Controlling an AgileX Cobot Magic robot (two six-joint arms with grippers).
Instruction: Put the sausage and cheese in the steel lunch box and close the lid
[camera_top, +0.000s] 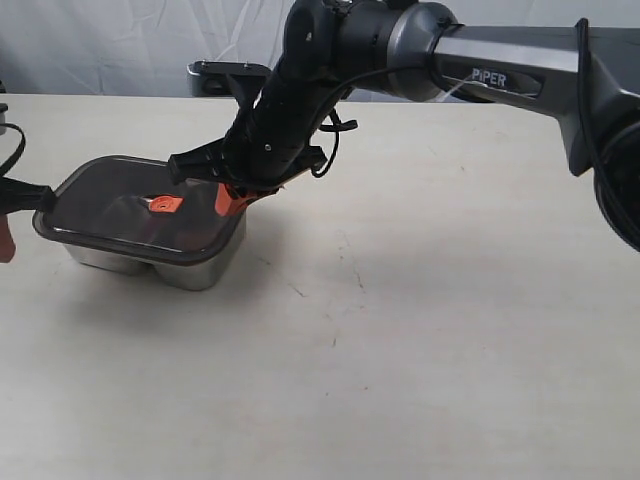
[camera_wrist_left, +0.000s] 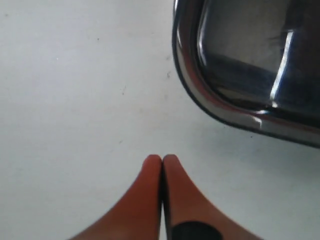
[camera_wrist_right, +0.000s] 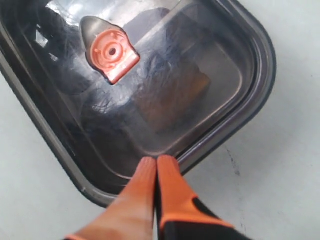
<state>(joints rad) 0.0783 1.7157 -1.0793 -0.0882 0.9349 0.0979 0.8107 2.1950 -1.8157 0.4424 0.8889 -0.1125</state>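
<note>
We see the dark, see-through lid (camera_top: 120, 205) lying flat on the shiny steel lunch box (camera_top: 200, 270), with its orange valve (camera_wrist_right: 112, 52) in the middle. The right claw (camera_wrist_right: 156, 161), tips pressed together, sits over the lid's rounded edge. The left claw (camera_wrist_left: 162, 159), also pressed together, hangs just beside the box's corner. Bare table (camera_top: 420, 360) surrounds the box.

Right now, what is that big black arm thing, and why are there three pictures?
It is a robot with two arms. One picture comes from a camera that sees the whole table. The other two come from small cameras on the arms' wrists. On the table sits a steel lunch box with its dark lid on top. The right gripper, an orange pincer, is shut, with its tips at the lid's edge. The left gripper is shut beside the box. Neither holds anything.
</note>
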